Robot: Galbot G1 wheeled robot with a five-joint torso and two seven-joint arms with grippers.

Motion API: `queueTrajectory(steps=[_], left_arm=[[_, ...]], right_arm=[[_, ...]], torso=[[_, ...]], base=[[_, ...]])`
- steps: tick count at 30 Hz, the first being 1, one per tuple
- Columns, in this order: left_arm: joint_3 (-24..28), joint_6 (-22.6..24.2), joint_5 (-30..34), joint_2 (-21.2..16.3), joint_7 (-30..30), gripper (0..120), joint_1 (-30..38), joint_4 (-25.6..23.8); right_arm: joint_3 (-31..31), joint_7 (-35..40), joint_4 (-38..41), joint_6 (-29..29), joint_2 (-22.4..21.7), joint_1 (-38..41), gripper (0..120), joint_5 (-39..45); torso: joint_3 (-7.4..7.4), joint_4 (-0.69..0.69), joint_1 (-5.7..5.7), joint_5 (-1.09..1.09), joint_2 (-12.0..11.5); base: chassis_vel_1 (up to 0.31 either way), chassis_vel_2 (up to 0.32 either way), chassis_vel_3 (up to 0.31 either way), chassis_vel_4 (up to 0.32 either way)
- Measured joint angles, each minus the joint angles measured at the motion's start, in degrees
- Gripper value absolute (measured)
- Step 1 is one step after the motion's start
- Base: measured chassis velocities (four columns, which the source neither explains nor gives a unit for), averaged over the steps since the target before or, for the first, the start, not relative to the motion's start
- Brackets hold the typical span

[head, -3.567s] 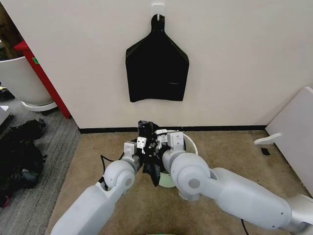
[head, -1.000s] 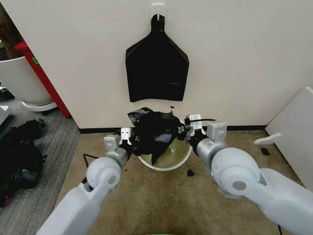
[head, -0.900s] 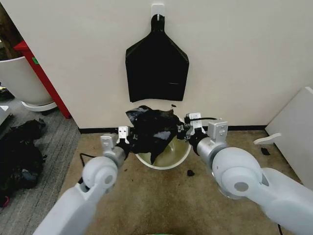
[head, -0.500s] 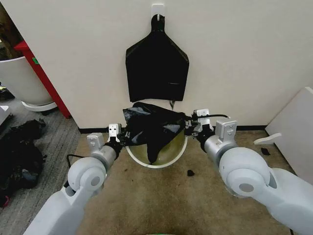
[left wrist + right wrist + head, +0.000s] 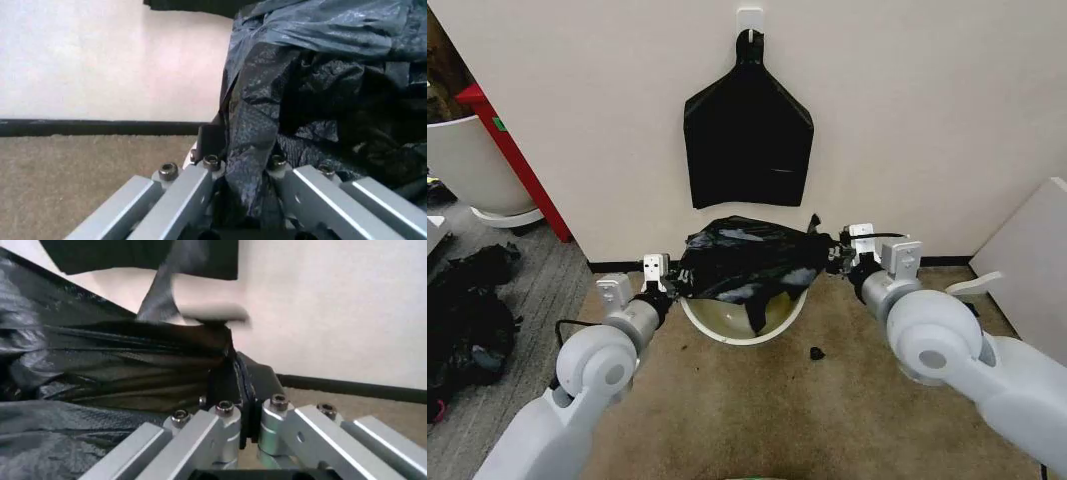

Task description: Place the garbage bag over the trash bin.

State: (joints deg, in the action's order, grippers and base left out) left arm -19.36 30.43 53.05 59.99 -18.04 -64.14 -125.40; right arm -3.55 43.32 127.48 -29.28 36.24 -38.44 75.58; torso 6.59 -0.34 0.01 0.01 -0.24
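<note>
Head view, garbage bag [image 5: 752,262] stretched above trash bin [image 5: 727,325]

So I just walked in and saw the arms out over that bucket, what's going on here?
The robot is fitting the garbage bag onto the trash bin. The left gripper and right gripper each pinch one side, stretching the bag out above the bin's opening. It is not yet over the rim; a flap hangs down inside.

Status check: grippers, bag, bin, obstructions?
Left gripper and right gripper both shut on garbage bag. Bag stretched above trash bin, rim not covered. Nothing in the way.
</note>
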Motion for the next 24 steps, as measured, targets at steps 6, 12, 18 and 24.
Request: queueTrajectory(steps=[6,12,18,24], left_arm=[[-0.4,-0.5,0.0,0.1,1.3,2,-0.2,-0.2],[-1.1,-1.6,-0.4,0.3,3.2,2,-0.9,-0.2],[-1.4,-2.0,-0.5,0.2,4.3,2,-1.1,-0.3],[-1.5,-2.0,-1.6,0.5,4.8,2,-1.6,0.2]], right_arm=[[2.8,-7.4,-3.2,-0.8,-1.2,-1.6,0,0.1],[4.8,-14.8,-5.1,-1.3,-2.6,-4.4,0,0.5],[3.7,-15.7,-5.5,0.5,-1.9,-4.5,0,1.1],[4.1,-13.6,-3.3,0.7,-2.5,-4.2,14,-0.4]], torso=[[0.0,0.0,0.0,0.0,0.0],[0.0,0.0,0.0,0.0,0.0],[0.0,0.0,0.0,0.0,0.0],[0.0,0.01,0.0,0.0,0.0]], base=[[0.0,0.0,0.0,0.0],[0.0,0.0,0.0,0.0],[0.0,0.0,0.0,0.0],[0.0,0.0,0.0,0.0]])
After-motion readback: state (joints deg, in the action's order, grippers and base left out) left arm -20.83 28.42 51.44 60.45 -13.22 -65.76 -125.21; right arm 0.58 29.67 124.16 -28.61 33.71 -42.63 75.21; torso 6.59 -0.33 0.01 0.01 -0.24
